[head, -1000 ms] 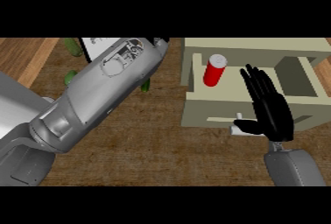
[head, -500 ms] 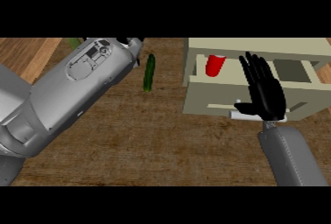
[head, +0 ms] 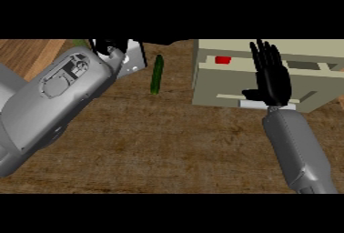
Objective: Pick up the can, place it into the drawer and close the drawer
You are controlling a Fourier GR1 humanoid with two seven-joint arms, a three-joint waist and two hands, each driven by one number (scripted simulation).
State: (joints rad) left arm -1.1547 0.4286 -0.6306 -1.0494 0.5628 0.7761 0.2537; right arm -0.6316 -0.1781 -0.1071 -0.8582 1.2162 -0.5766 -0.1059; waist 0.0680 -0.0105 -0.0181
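Can (head: pixel 223 59) lies in the drawer (head: pixel 208 86), just left of the right hand (head: pixel 270 78), whose straight fingers rest against the drawer front; left hand (head: pixel 107 45) is too hidden to judge.

surface: brown wood-grain counter (head: pixel 168 145) | on it: beige drawer unit (head: pixel 215 84), upper right | slim green cucumber (head: pixel 157 74), left of unit
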